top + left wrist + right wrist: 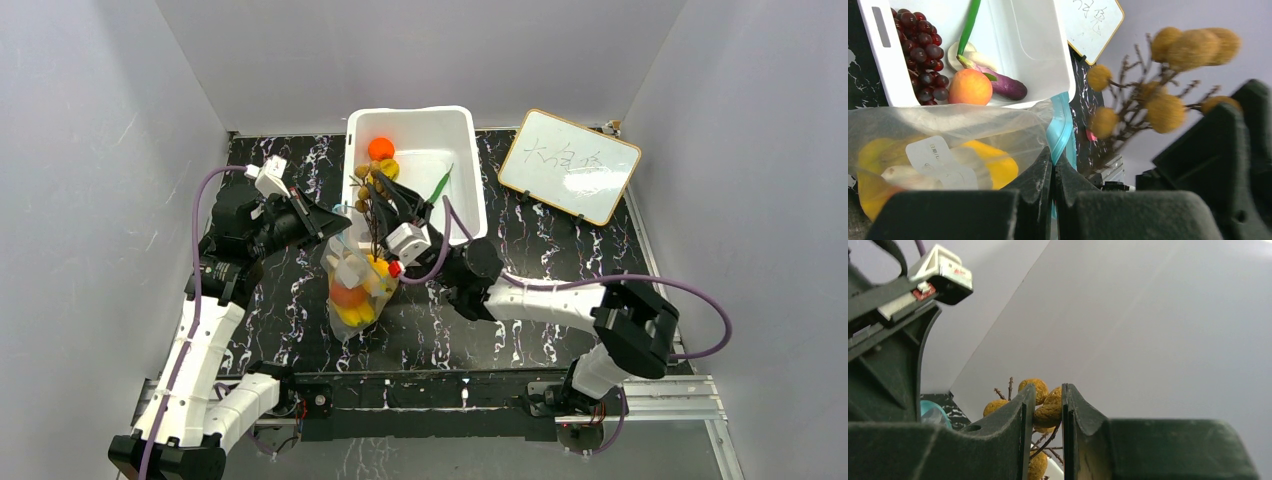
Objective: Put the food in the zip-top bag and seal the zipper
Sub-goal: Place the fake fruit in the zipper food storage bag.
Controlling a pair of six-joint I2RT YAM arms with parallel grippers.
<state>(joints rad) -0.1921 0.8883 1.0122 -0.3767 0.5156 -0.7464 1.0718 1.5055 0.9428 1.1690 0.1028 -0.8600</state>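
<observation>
So the left gripper (pixel 1053 169) has its fingers pinched on the zipper (pixel 1060 125), holding the zip-top bag (pixel 352 300) upright mid-table. I'm guessing that's so the right gripper (pixel 1048 405), clamped on a berry sprig (pixel 1165 112) at the bag's 12 o'clock, can drop it in.

White rectangular tub (pixel 466 190): just beyond the left pincer (pixel 338 228), with the right pincer (pixel 392 208) over its near rim. Slot handle (pixel 881 20) cut in one end wall. Small whiteboard (pixel 568 165), light wood frame, dark scribble, propped tilted: well to the right of the right pincer, near the tub's right side but apart from it. Black table (pixel 570 255) with white veining, under both pincers. Plain grey walls (pixel 90 150) left, beyond and right of the pincers. Silver rail (pixel 690 398) at the near table edge, behind them.
</observation>
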